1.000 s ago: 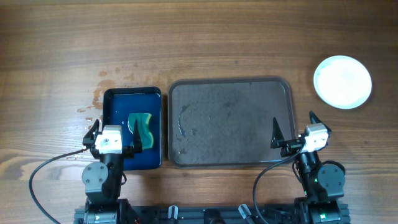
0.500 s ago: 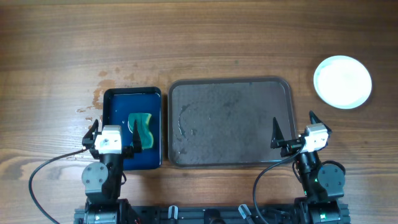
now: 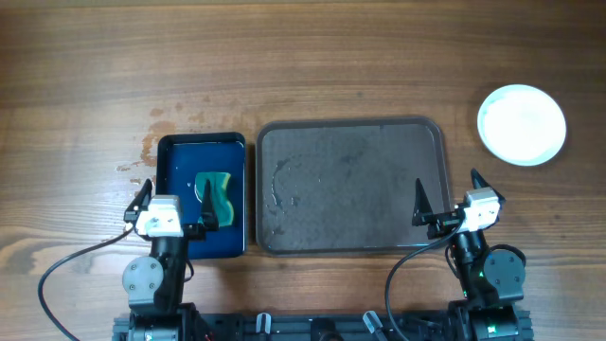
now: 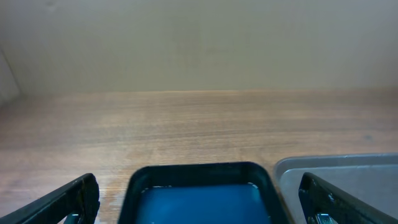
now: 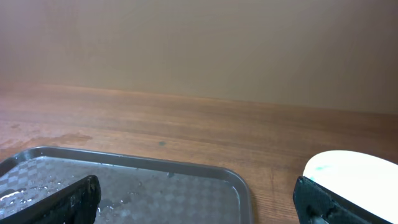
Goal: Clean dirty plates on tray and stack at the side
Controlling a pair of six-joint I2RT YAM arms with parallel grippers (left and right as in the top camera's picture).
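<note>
The tray (image 3: 350, 124) lies in the middle of the table, bare except for water drops near its left side. A round white plate shape (image 3: 522, 124) sits on the wood at the far right, off the tray; how many are stacked I cannot tell. In the right wrist view the plate (image 5: 354, 171) shows a faint teal fleck near its edge. My left gripper (image 3: 175, 188) hangs open over the near end of the blue basin. At the tray's near right corner my right gripper (image 3: 447, 182) is open and holds nothing. Both grippers (image 4: 200, 202) (image 5: 199, 202) show wide-apart jaws.
A dark blue basin (image 3: 201, 142) of water stands left of the tray, with a green sponge (image 3: 216, 197) in it. Wet spots mark the wood left of the basin (image 3: 142, 152). Cables trail from both arm bases at the front edge.
My left wrist has drawn slightly back and to the left. The right arm, tray and plate have not moved.
</note>
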